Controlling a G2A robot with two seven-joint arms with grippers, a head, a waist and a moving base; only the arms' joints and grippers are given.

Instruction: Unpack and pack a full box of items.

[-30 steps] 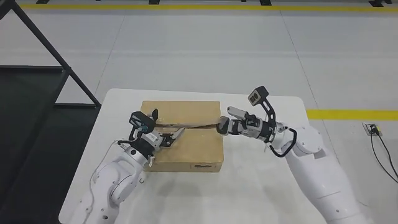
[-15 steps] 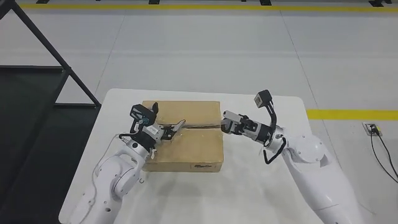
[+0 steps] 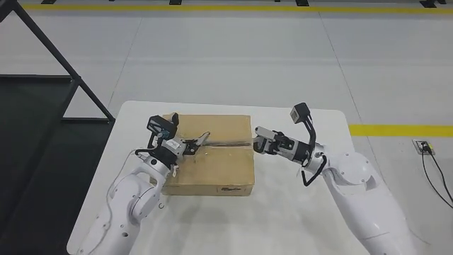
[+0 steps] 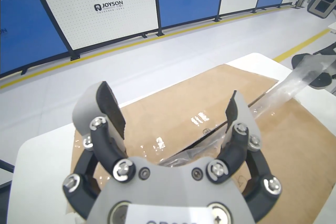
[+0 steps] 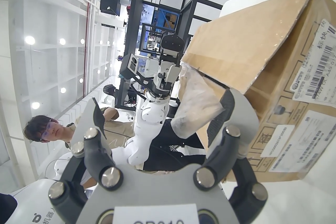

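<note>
A closed cardboard box (image 3: pixel 212 161) sits on the white table (image 3: pixel 297 212). My left gripper (image 3: pixel 199 142) hovers open over the box's left part, above the top seam (image 4: pixel 194 149), where the flaps gape slightly and clear plastic shows. A strip of clear tape (image 4: pixel 288 80) runs off the seam at the box's right edge to my right gripper (image 3: pixel 259 142). In the right wrist view the right gripper (image 5: pixel 160 109) is open, with the tape's end (image 5: pixel 194 107) clinging to one finger (image 5: pixel 228 109).
Printed labels (image 5: pixel 312 70) cover the box's right side. A black metal frame (image 3: pixel 42 113) stands left of the table. Bare tabletop lies in front of and to the right of the box. A blue and white fence (image 4: pixel 131 4) borders the floor behind.
The tape strip, earlier lifted taut above the box, now lies low along the seam. The right gripper has dropped to the box's right edge. The left gripper rose slightly.
</note>
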